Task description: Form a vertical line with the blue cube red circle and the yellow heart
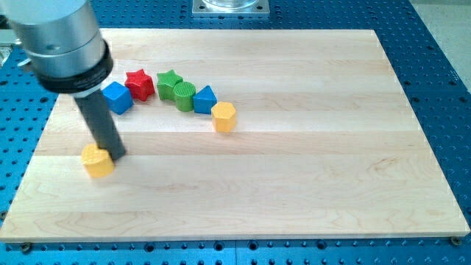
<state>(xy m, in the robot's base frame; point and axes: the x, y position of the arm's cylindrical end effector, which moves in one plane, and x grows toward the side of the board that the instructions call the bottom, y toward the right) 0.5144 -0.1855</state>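
Yellow heart [97,161] touching my tip [116,156].

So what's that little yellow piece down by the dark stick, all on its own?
The yellow heart is a small, chunky block, glossy like painted wood or plastic, lying flat on the wooden board near the view's lower left. It sits apart from the other blocks. My tip is right at its upper right edge, apparently touching it.

The tabletop [309,147] is pale wood in glued strips, smooth and matt. It lies on a blue metal plate [441,73] dotted with holes. The rod [103,132] looks dark and matt. The yellow heart [97,161] and blue cube [117,97] look smooth, faintly glossy.
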